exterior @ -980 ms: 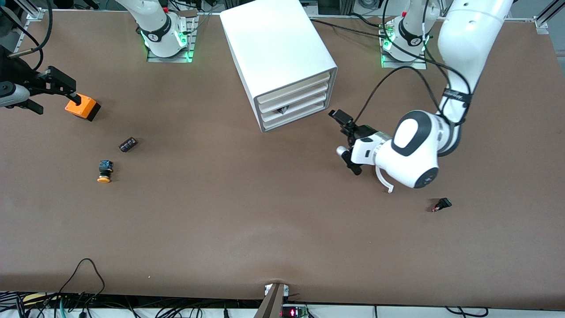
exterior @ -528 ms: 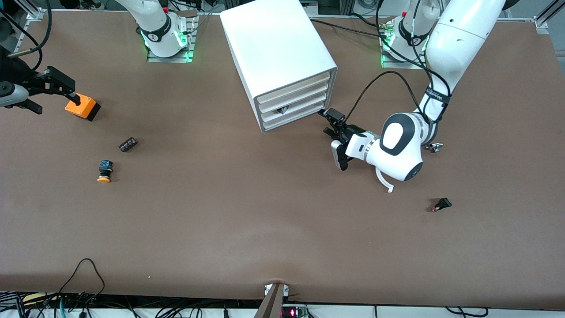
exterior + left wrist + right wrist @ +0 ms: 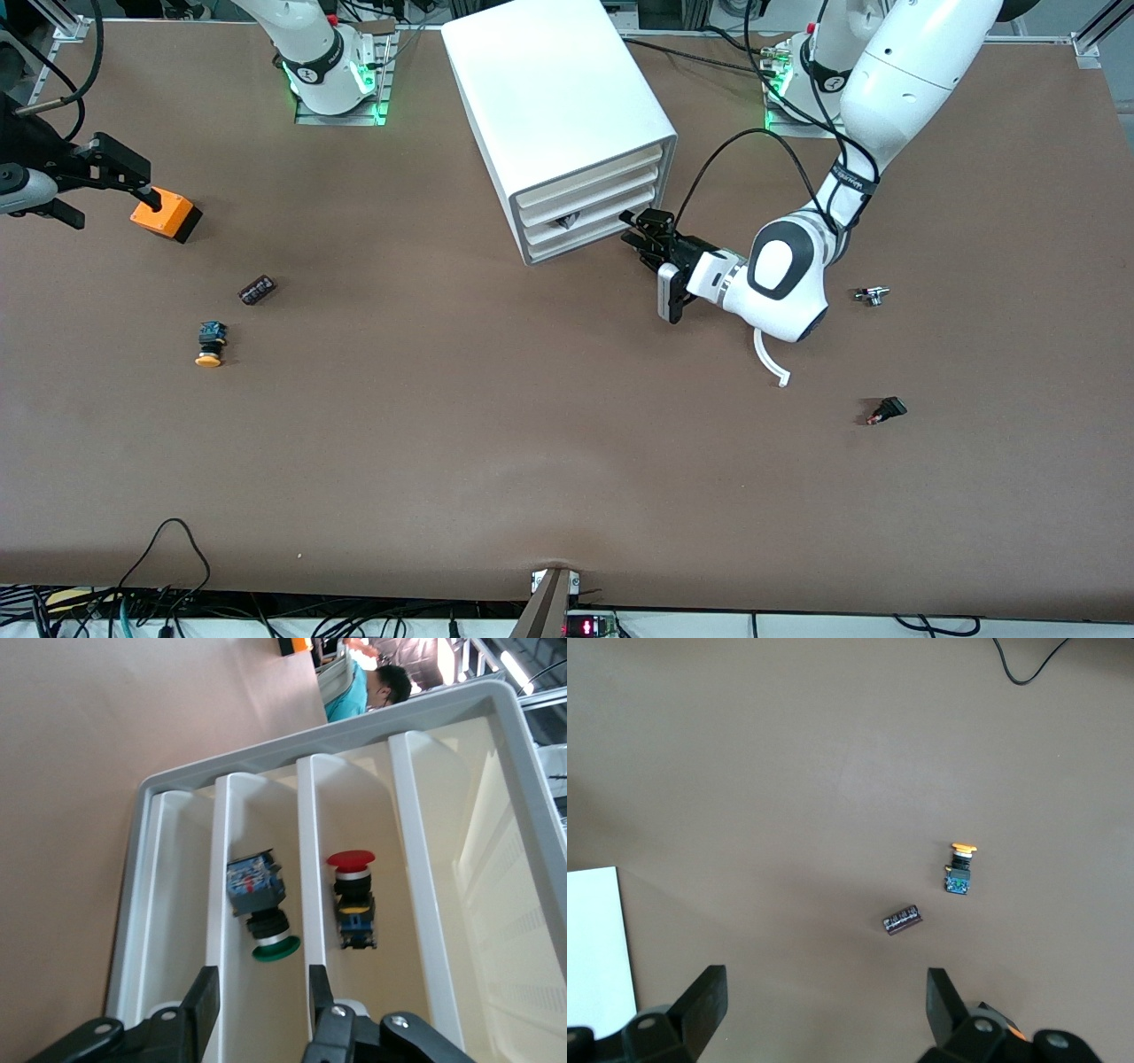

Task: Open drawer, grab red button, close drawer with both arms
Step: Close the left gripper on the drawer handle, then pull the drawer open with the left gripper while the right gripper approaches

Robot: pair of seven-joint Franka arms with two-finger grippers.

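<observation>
Left tool [image 3: 640, 232], fingers spread and empty, reaches the cabinet [image 3: 567, 115] front; drawer [image 3: 354, 904] unopened, red button [image 3: 353, 899] inside. Right tool [image 3: 111, 173] waits open, empty, well away.

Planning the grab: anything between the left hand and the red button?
Yes. The red button lies in the drawer, not pulled out of the white cabinet. The open left hand is at the cabinet's front, a white drawer edge between its fingers. The green button is one level over.
</observation>
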